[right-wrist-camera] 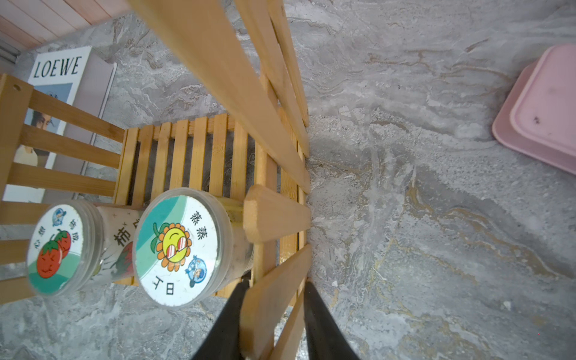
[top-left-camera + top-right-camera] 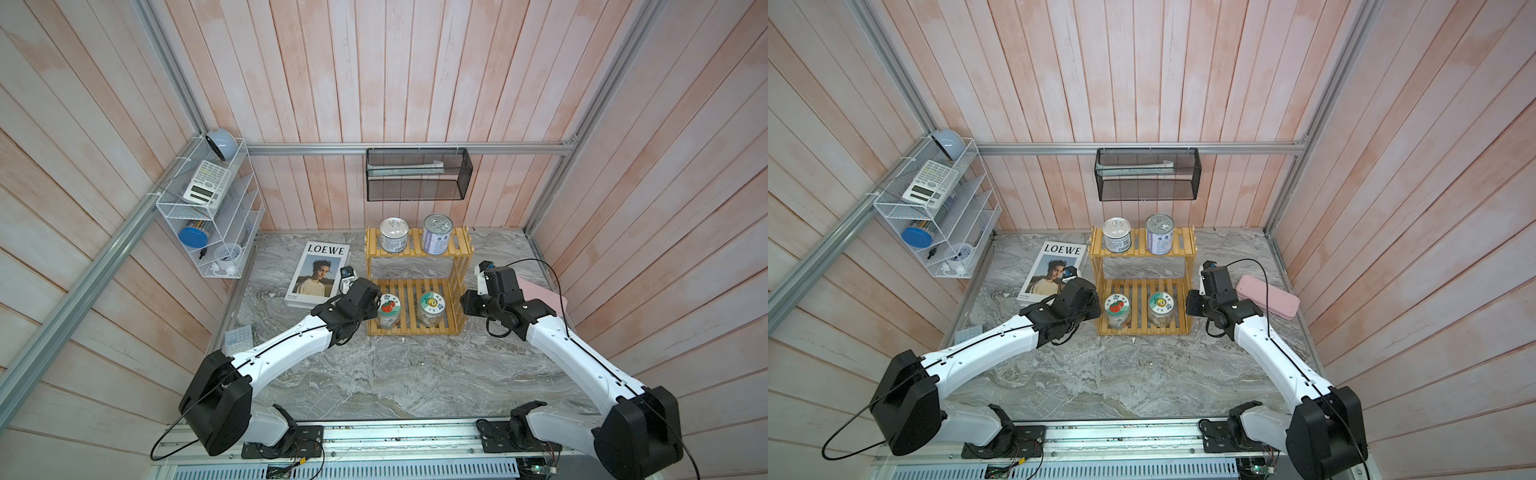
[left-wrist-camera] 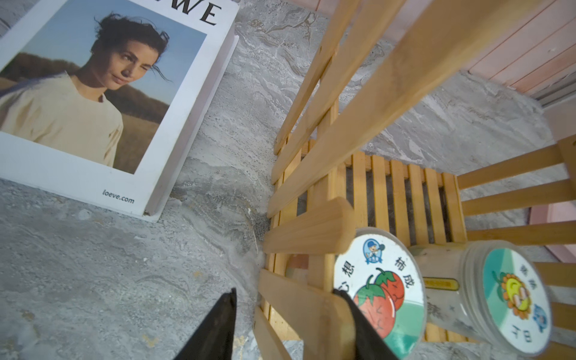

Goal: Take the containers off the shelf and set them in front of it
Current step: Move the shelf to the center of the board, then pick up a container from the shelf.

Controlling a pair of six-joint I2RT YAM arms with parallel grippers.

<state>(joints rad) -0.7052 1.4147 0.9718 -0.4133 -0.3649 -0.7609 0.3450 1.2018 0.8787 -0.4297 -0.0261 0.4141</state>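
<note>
**A:** From above, where are the four containers?

**B:** In both top views all four are on the shelf (image 2: 415, 246). The blue-and-white can (image 2: 393, 235) and the purple can (image 2: 437, 234) stand on the upper tier. The tomato jar (image 2: 390, 312) and the sunflower jar (image 2: 431, 308) stand upright near the front of the lower one. None is on the table (image 2: 395, 374) in front of it yet.

**A:** How will they handle?

**B:** The cans look stiff and slick-sided, and probably weighty if full. I'd clasp them across the wall, under the rim. The jars look like thin clear plastic, likely light and a little yielding. Take those just below the lid, coming in from the open front, since the side slats bar any sideways reach.

**A:** And the left wrist view?

**B:** The left gripper (image 3: 285, 299) stands well parted astride a side slat, with one finger clear of the wood, and it grips nothing. The tomato jar is close by the inner finger, but I can't tell whether they touch.

**A:** The right wrist view?

**B:** The right gripper (image 1: 277, 290) straddles a slat on the opposite side, with both fingers close against it. I cannot tell whether it pinches the wood. The sunflower jar stands just inside those slats.
</note>
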